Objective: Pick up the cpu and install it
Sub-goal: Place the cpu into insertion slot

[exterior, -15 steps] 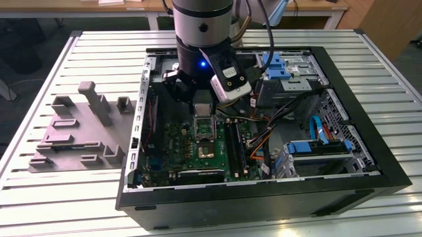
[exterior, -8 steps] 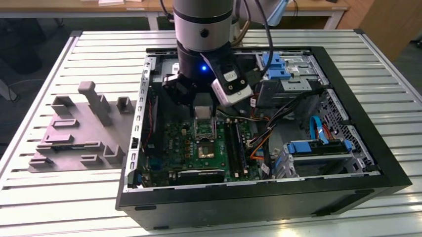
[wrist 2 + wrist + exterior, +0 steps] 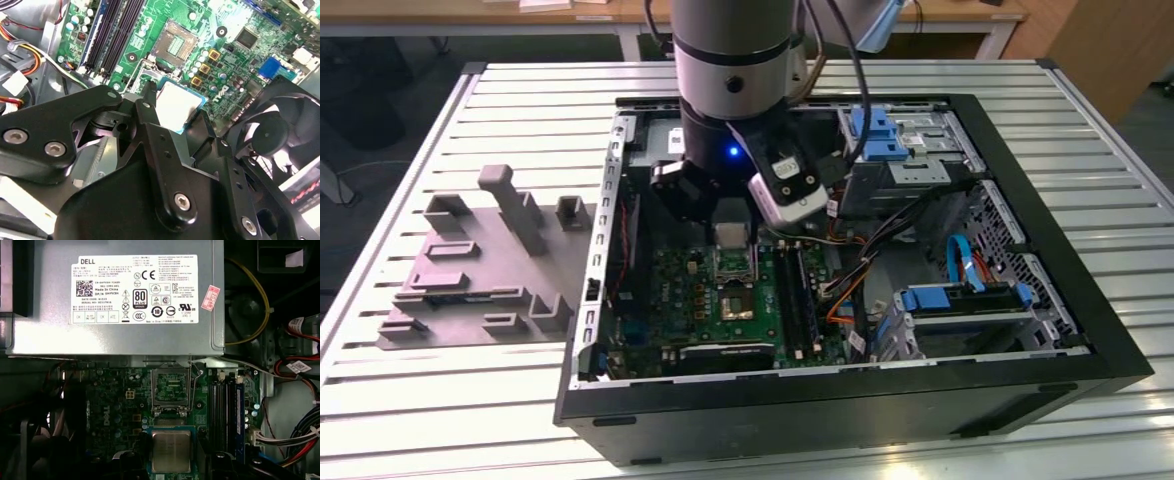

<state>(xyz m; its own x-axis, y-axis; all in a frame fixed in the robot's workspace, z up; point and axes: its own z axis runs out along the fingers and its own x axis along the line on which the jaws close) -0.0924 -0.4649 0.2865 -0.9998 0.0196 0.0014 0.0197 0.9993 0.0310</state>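
Note:
The cpu (image 3: 171, 451), a small square chip with a silvery top and a pale rim, hangs a little above the green motherboard (image 3: 115, 405). My gripper (image 3: 171, 452) is shut on it, one black finger at each side. In the second wrist view the cpu (image 3: 180, 104) sits between the fingers (image 3: 147, 107) of my gripper (image 3: 180, 107), apart from the metal-framed socket (image 3: 175, 45), which has nothing in it. In the first wrist view the socket's open cover shows between the held chip and the power supply. In the exterior view the cpu (image 3: 732, 235) shows just under the arm's wrist, inside the open case.
A large grey power supply (image 3: 45, 300) with a white label borders the board. Memory slots (image 3: 227, 405) and bundled cables (image 3: 300, 430) flank the socket. A black fan (image 3: 270, 135) stands close by. Blue drive bays (image 3: 961, 298) fill the case's right; a grey fixture plate (image 3: 480, 270) lies outside it.

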